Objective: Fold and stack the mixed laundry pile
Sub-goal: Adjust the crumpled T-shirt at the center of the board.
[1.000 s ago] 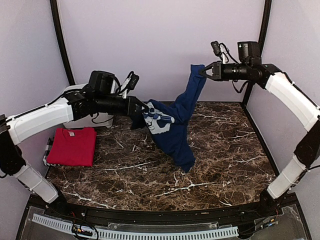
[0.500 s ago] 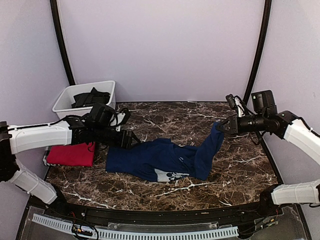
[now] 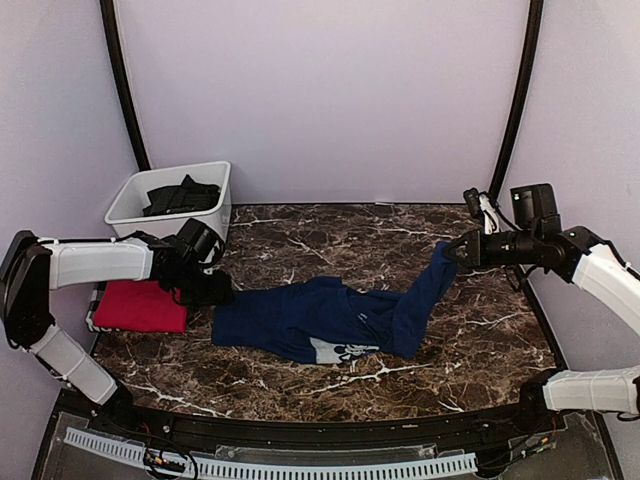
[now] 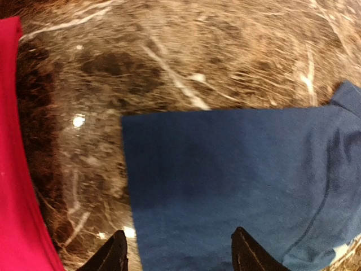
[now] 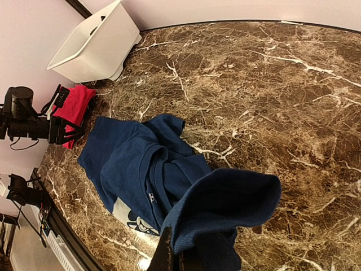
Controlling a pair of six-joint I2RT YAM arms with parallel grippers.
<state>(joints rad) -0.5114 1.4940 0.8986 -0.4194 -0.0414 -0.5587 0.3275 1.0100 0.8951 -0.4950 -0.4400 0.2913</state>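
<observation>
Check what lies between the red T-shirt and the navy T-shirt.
Bare marble tabletop separates red T-shirt and navy T-shirt; left wrist view shows it.

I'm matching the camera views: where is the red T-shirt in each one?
Top external: red T-shirt at the left edge of the table.
Left wrist: red T-shirt along the left border.
Right wrist: red T-shirt left, below the white bin.
Shared landmark: navy blue T-shirt.

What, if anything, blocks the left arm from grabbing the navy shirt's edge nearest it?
Probably nothing. The left gripper hangs open right over the navy T-shirt's flat left edge, with nothing between them. The red T-shirt lies apart, off to the side.
</observation>
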